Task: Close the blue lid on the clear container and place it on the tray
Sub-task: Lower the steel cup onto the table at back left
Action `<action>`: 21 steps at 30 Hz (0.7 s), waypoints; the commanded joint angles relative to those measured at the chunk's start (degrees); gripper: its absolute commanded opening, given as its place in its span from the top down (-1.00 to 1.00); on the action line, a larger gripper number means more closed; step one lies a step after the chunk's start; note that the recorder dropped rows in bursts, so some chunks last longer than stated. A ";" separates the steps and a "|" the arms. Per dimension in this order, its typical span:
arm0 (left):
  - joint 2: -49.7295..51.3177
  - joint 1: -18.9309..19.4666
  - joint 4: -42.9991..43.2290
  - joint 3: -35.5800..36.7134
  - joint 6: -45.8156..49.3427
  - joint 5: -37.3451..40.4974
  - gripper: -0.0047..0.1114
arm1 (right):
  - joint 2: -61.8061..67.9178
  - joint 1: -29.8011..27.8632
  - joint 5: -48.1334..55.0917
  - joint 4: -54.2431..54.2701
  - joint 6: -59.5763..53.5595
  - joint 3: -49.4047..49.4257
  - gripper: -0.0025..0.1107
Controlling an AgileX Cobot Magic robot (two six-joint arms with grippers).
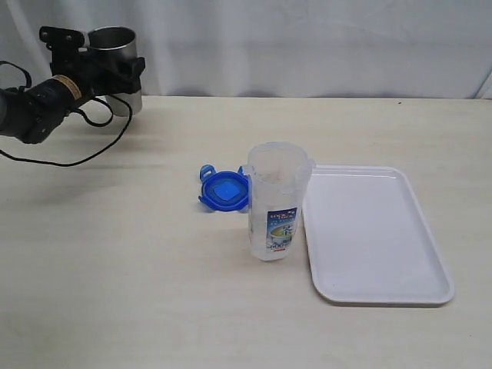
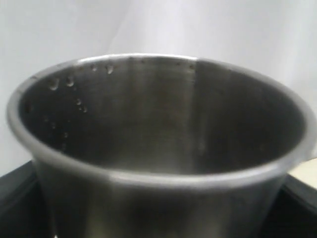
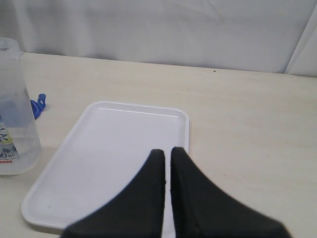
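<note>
The clear container (image 1: 277, 201) stands upright and open at mid-table, its printed label facing the camera. Behind and to its left the blue lid (image 1: 224, 189) lies flat on the table, touching or nearly touching it. The white tray (image 1: 382, 298) lies just right of the container with nothing on it. My left gripper (image 1: 104, 65) is far off at the back left, its fingers (image 2: 15, 198) on either side of a steel cup (image 2: 158, 144). My right gripper (image 3: 167, 151) is shut on nothing short of the tray (image 3: 114, 144); the container (image 3: 15, 114) shows at that view's edge.
The steel cup (image 1: 117, 58) is held up off the table in my left gripper, near the table's back edge by a white curtain. A black cable (image 1: 84, 157) loops over the table under the left arm.
</note>
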 commanded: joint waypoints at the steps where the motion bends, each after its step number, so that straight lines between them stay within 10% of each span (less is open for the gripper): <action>1: 0.21 -0.21 -1.05 -1.14 0.32 -3.92 0.92 | -0.37 -0.20 -0.53 0.08 -0.37 0.05 0.88; 21: 3.54 -0.21 -1.40 -1.14 0.32 -4.06 0.92 | -0.37 -0.20 -0.53 0.08 -0.37 0.05 0.88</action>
